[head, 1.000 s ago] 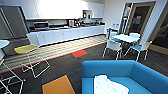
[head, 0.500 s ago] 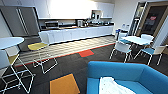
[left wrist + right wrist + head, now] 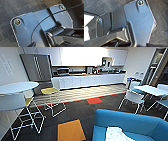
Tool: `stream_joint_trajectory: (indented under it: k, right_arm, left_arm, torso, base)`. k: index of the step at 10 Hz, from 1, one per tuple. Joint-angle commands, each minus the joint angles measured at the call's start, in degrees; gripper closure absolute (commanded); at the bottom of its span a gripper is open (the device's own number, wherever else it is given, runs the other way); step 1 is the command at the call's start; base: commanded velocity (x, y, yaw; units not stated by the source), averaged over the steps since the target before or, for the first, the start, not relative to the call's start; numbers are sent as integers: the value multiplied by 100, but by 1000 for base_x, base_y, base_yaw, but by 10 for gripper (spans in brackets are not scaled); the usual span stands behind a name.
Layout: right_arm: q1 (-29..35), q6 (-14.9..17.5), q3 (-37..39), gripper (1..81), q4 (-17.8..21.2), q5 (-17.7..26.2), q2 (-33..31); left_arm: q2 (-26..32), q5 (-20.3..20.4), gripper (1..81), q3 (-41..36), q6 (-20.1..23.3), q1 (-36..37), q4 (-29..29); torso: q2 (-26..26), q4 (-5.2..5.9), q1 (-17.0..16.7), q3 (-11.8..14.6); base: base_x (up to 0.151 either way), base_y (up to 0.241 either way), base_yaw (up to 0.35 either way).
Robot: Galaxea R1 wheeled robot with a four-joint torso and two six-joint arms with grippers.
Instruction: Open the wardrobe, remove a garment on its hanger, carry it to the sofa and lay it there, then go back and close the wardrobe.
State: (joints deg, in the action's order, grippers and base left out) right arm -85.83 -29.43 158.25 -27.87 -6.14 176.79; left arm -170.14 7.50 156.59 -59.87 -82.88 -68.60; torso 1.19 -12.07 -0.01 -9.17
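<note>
Dark carpet (image 3: 11, 15) fills the ground under both wrist cameras, and whether either gripper is clenched or released I cannot tell. Moving outward, the white garment (image 3: 116, 135) lies on the seat of the blue sofa (image 3: 132, 122), close below. Compared with a second ago, the whole view has swung, the kitchen counter (image 3: 87, 80) sliding sideways: the robot is turning, apparently with the laying-down done
</note>
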Motion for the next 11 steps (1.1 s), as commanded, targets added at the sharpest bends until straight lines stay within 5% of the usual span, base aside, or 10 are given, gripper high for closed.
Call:
stream_joint_trajectory:
  k: [1, 11]
  right_arm:
    - [185, 7, -5, 10, -17, 254, -1]
    - [246, 7, 47, 10, -17, 254, -27]
  left_arm:
    - [41, -205, 10, 21, 37, 215, -22]
    - [-20, -204, 10, 21, 37, 206, -49]
  torso:
    - [0, 0, 1, 0]
    - [0, 0, 1, 0]
  base:
    - [0, 0, 269]
    - [0, 0, 271]
